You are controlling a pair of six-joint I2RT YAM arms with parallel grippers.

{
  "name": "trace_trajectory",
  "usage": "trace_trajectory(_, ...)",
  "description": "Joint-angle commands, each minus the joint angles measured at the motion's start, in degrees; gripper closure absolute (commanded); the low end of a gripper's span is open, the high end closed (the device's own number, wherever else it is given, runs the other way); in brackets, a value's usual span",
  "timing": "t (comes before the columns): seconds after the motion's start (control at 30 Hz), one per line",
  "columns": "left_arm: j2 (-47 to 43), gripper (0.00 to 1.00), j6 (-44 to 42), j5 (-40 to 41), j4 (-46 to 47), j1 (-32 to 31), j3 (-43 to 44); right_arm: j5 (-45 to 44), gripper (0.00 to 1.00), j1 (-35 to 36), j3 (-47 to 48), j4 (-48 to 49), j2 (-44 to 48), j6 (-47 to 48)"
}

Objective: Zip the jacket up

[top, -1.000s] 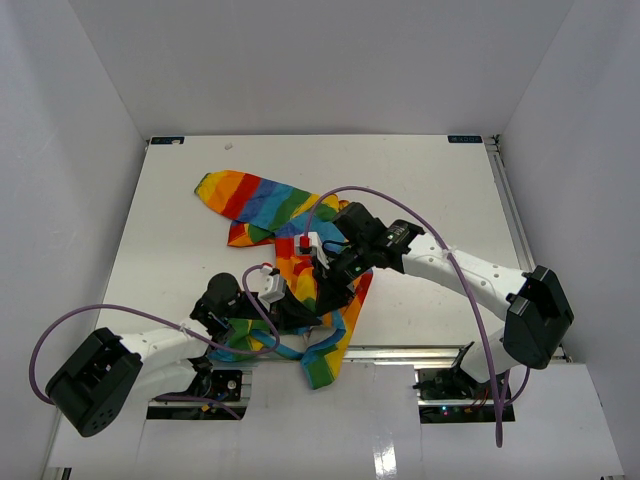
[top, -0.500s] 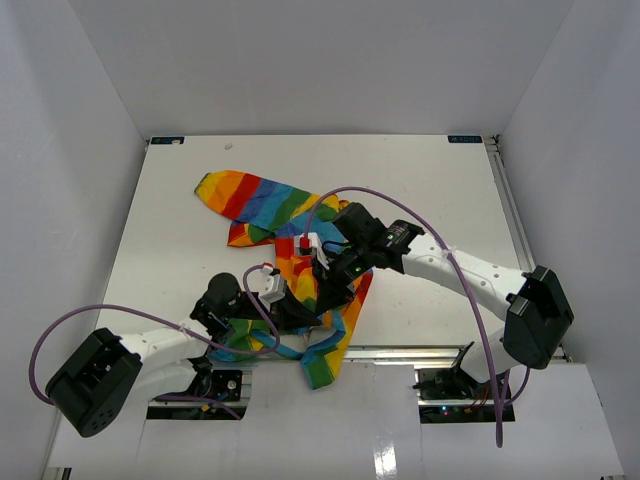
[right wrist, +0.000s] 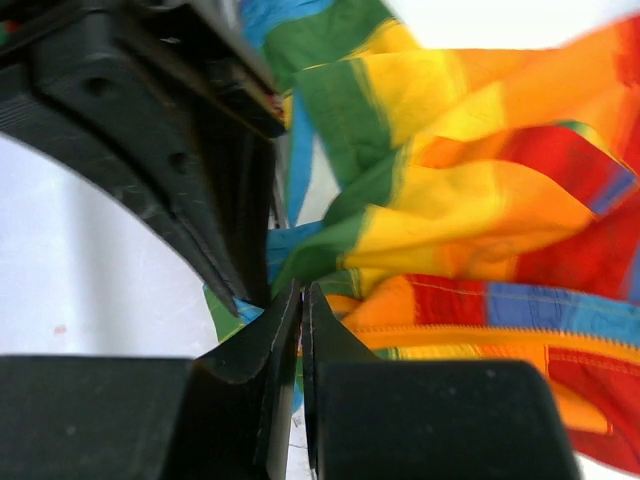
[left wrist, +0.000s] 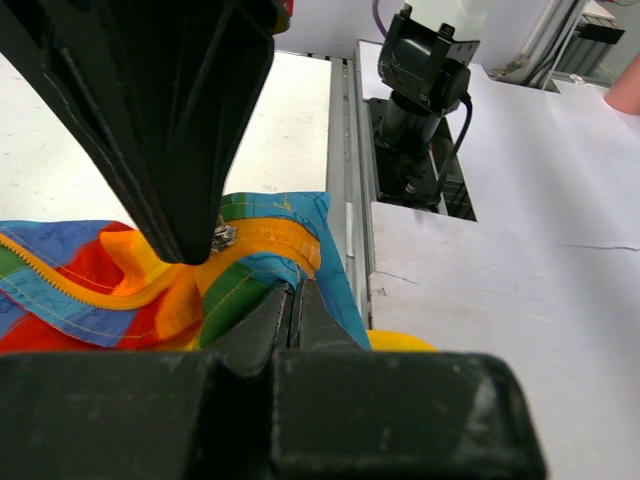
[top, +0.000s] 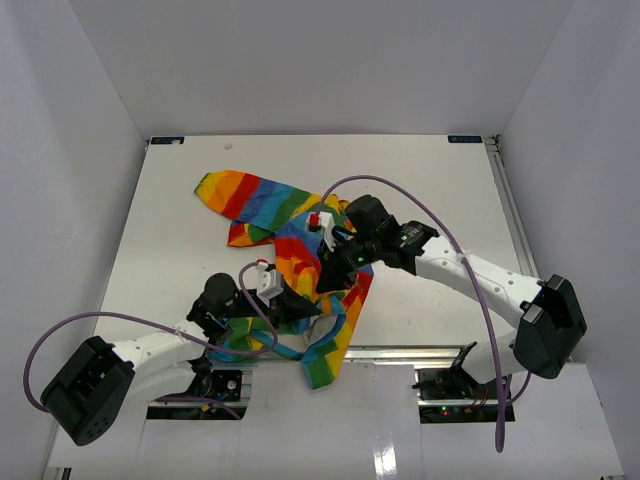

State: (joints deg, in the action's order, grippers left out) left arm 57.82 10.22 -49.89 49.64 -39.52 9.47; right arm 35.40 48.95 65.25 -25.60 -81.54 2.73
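White-walled enclosure, white table. The jacket lies crumpled at near centre, its hem hanging over the near edge. The left gripper is closed, pinching the light-blue trimmed edge. The right gripper is closed at the zipper line. Only the left wrist view shows the metal zipper slider at the right gripper's tip. The top view hides both contacts.

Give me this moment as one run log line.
left pincer: shut on jacket | right pincer: shut on jacket | jacket: crumpled, part hanging over table near edge
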Motion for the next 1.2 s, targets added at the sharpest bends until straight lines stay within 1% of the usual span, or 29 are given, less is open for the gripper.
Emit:
trace_trajectory(0.0,-1.8,1.0,-0.1,-1.3,-1.5,-0.5,1.0,-10.0,0.92,-3.6,-3.5,11.7,3.2,-11.4)
trace_trajectory(0.07,-2.0,1.0,0.1,-1.0,-1.4,-0.5,1.0,-13.3,0.92,-4.0,-5.7,16.8,4.2,-14.9)
trace_trajectory(0.13,-2.3,1.0,0.4,-0.8,-1.1,-0.5,0.7,-15.1,0.92,-4.0,-8.2,19.5,5.4,-18.5)
trace_trajectory(0.3,-3.1,1.0,1.5,-1.0,0.7,-0.4,0.1,-20.5,0.92,-4.1,-13.7,29.9,7.9,-23.9)
trace_trajectory(0.47,-4.2,1.0,2.8,-1.7,2.9,-0.5,-0.5,-25.7,0.92,-5.3,-18.1,34.8,9.9,-25.6)
trace_trajectory(0.63,-7.0,1.0,6.5,-1.7,5.6,-0.5,0.1,-27.8,0.92,-8.1,-19.7,40.9,8.2,-25.3)
trace_trajectory(0.67,-8.4,1.0,7.3,-1.4,4.9,-0.6,0.8,-27.8,0.92,-9.0,-19.6,41.7,7.3,-25.4)
trace_trajectory(0.77,-11.6,1.0,7.7,-0.8,-1.0,-0.9,3.3,-27.2,0.92,-10.5,-18.9,44.8,4.9,-25.3)
trace_trajectory(0.87,-14.2,1.0,8.9,0.2,-2.8,-1.6,3.7,-26.9,0.92,-11.9,-17.8,46.5,2.3,-25.0)
trace_trajectory(1.03,-21.7,1.0,8.9,6.1,-7.3,-2.2,3.5,-27.4,0.92,-16.3,-15.7,50.8,-3.0,-25.3)
trace_trajectory(1.17,-23.9,1.0,8.5,10.8,-11.5,-2.3,4.9,-27.4,0.92,-20.8,-12.7,54.4,-8.2,-26.3)
